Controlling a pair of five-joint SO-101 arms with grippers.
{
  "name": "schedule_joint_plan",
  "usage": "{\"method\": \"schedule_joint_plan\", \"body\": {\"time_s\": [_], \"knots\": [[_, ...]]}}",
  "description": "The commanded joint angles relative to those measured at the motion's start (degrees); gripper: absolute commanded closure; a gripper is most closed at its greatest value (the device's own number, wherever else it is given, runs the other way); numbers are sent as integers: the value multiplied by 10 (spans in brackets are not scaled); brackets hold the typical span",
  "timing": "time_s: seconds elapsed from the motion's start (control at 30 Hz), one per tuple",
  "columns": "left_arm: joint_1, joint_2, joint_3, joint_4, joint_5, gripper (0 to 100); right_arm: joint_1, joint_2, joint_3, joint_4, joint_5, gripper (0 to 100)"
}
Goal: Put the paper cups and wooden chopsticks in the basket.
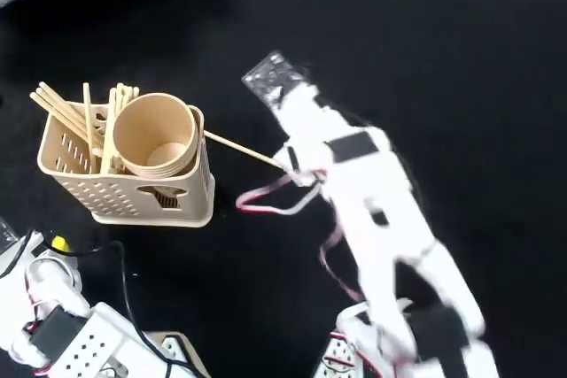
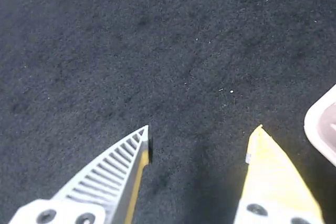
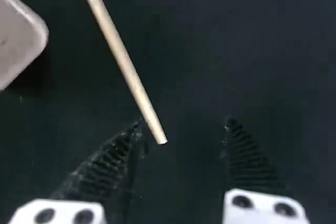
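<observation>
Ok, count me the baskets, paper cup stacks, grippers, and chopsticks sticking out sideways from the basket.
Basket: 1
Paper cup stack: 1
Chopstick sticking out sideways: 1
Grippers: 2, left gripper and right gripper
Total: 5

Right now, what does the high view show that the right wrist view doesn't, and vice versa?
High view, not the wrist view: cups nested in the basket, a bundle of chopsticks standing beside them, and the left arm. Wrist view, not the high view: the right jaws standing open, the loose chopstick ending beside one of them. Both: that chopstick, the basket and the black table.
</observation>
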Motion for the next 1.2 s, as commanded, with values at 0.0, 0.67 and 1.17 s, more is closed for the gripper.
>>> {"method": "schedule_joint_plan", "body": {"time_s": [0.0,0.67,1.17], "knots": [[-3,1,-1,-7,-4,704,-6,149,-105,-13,17,772],[-3,1,6,-11,-4,704,-23,404,-346,76,36,776],[-3,0,6,-11,-4,704,-101,296,-256,103,64,776]]}}
